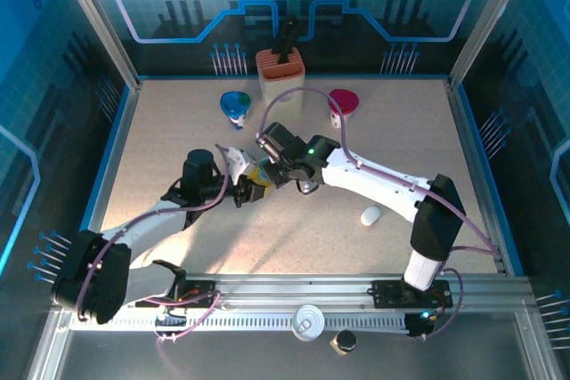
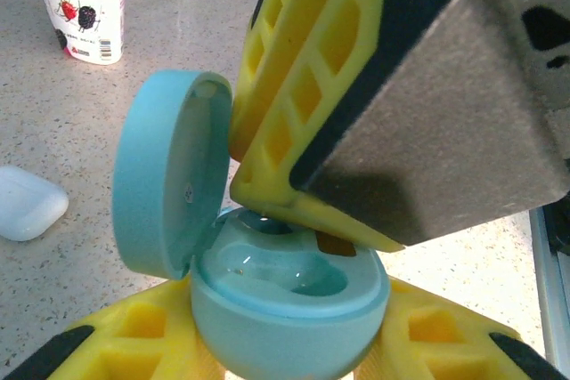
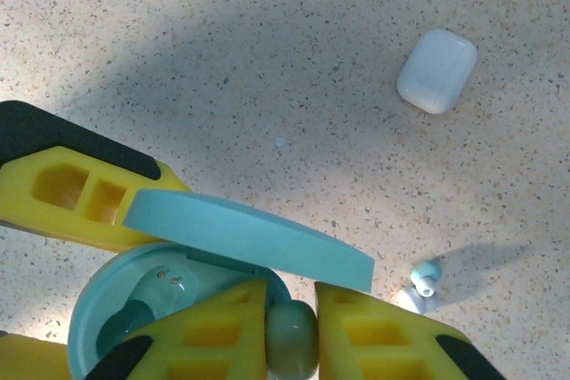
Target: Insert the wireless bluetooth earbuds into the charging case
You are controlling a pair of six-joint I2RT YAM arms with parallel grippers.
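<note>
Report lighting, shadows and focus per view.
Top external: blue cast from the walls, arm shadows on the table, glare on the near rail. Left wrist: the right claw crowds the frame above the charging case. Right wrist: broad shadow upper left; the white case sharp, the gripped earbud slightly soft.

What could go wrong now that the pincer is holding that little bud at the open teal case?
The earbud is small and rounded in the right pincer. If it is let go off-centre, it might miss its socket in the case and roll away. That pincer also sits close beside the open lid, so a nudge could flip the lid shut or twist the case in the left pincer.
</note>
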